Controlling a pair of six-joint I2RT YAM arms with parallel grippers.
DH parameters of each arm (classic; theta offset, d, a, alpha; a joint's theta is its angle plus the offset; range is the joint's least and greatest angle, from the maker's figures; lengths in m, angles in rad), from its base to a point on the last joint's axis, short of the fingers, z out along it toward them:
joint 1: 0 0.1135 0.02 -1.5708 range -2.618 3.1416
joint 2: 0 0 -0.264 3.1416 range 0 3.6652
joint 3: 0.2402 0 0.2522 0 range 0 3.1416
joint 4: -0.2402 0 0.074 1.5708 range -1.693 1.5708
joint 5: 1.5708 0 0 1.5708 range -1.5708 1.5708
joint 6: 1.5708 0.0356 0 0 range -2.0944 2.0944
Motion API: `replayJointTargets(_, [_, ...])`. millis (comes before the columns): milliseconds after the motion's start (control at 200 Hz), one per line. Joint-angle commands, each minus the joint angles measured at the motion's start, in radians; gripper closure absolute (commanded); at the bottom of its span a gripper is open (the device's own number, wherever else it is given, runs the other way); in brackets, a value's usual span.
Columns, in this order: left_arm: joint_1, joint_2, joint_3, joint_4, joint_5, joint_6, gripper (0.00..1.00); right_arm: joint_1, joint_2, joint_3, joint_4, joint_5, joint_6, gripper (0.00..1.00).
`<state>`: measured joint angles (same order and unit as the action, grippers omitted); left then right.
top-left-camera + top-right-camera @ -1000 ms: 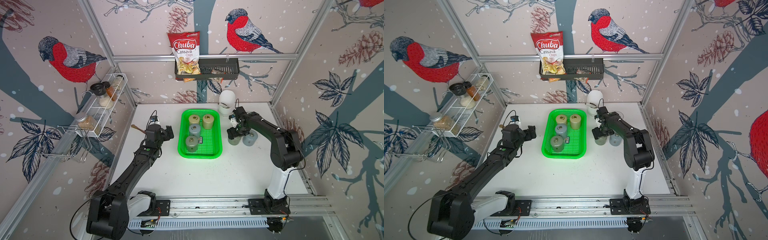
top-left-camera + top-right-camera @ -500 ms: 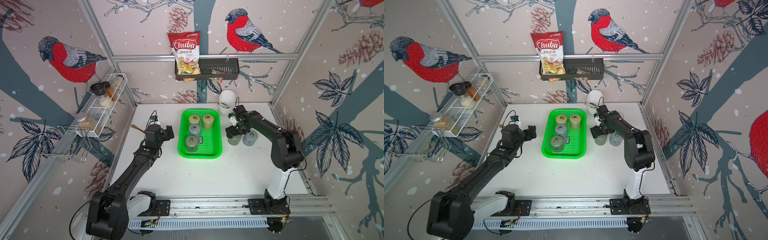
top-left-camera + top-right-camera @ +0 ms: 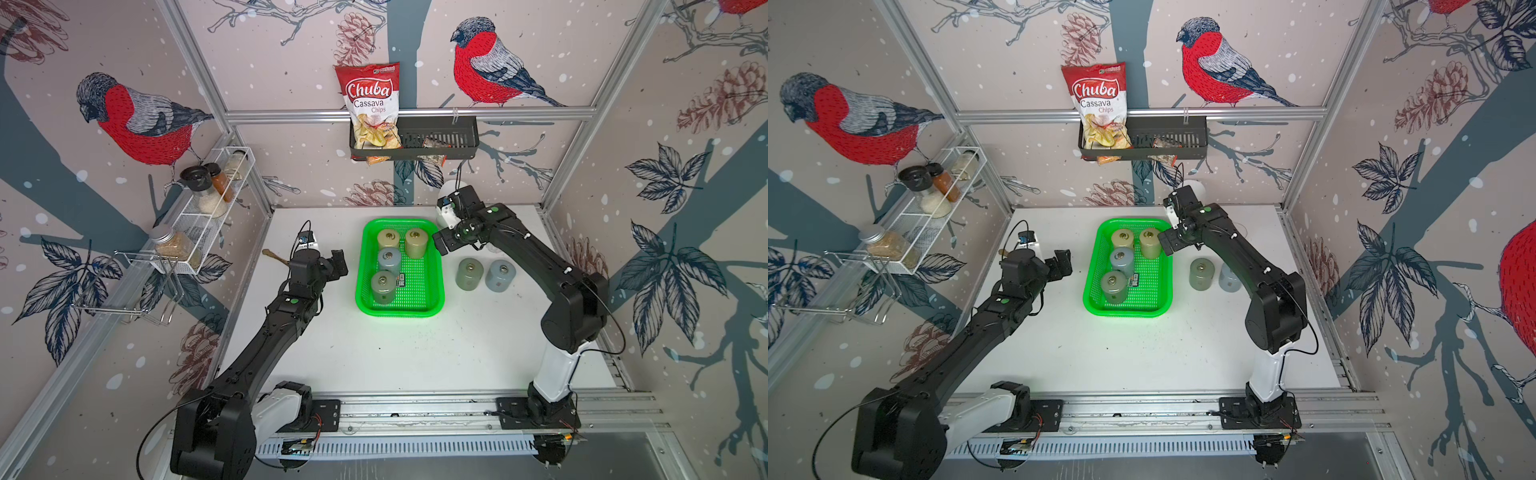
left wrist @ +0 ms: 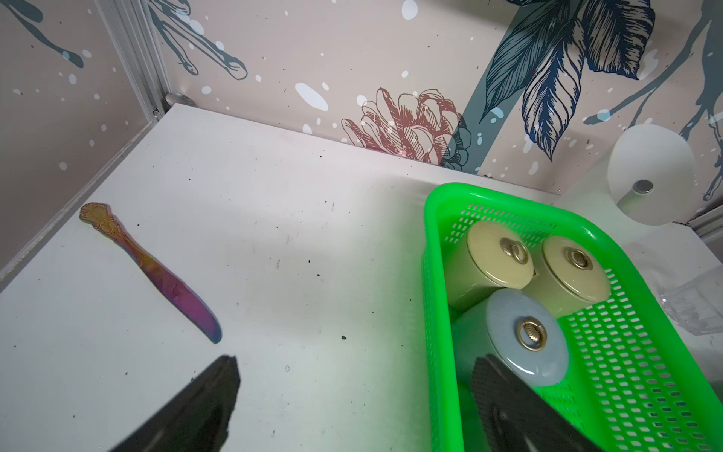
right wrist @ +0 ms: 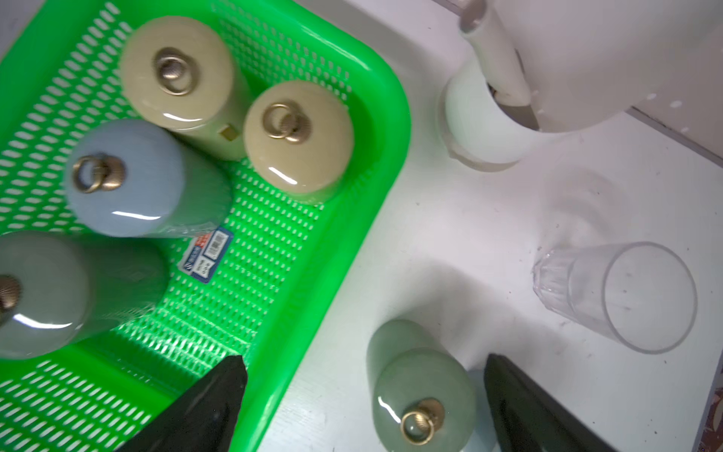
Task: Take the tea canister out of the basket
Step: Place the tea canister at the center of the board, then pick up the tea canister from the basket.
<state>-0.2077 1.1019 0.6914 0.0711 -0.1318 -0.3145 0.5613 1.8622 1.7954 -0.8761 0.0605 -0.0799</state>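
Right gripper (image 3: 440, 244) is being held wide open, empty, just beside the basket (image 3: 399, 311); left gripper (image 3: 337, 264) is being held open too.

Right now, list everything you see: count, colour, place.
basket: one, bright green, middle of table
beige tea canisters: two, beige, basket's back
blue-grey tea canisters: two, blue-grey, one in basket, one right of it
grey-green tea canisters: two, grey-green, one in basket, one right of it
butter knife: one, iridescent gold-purple, table's left
glass: one, clear, table's right
domed object: one, white, table's back
chips bag: one, red, in wall rack
wall rack: one, black, back wall
wire shelf: one, white, left wall
spice jars: four, mixed, on wire shelf
left pincer: one, black, open, left of basket
right pincer: one, black, open, above basket's right rim
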Motion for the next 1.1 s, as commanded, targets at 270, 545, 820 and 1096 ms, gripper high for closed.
replayJointTargets(270, [-0.003,-0.011,0.01,0.005,0.009,-0.003,0.03,0.268,0.079,0.072,-0.051,-0.06,0.031,0.0])
replayJointTargets(545, [-0.004,-0.012,0.003,0.007,0.007,-0.002,0.03,0.365,0.235,0.178,-0.063,-0.072,0.08,0.0])
replayJointTargets(820, [-0.004,-0.017,-0.003,0.005,-0.002,0.005,0.03,0.379,0.315,0.196,-0.03,-0.07,0.111,0.0])
replayJointTargets(1096, [-0.004,-0.03,-0.019,0.01,-0.012,0.002,0.03,0.365,0.359,0.195,0.006,-0.084,0.113,0.0])
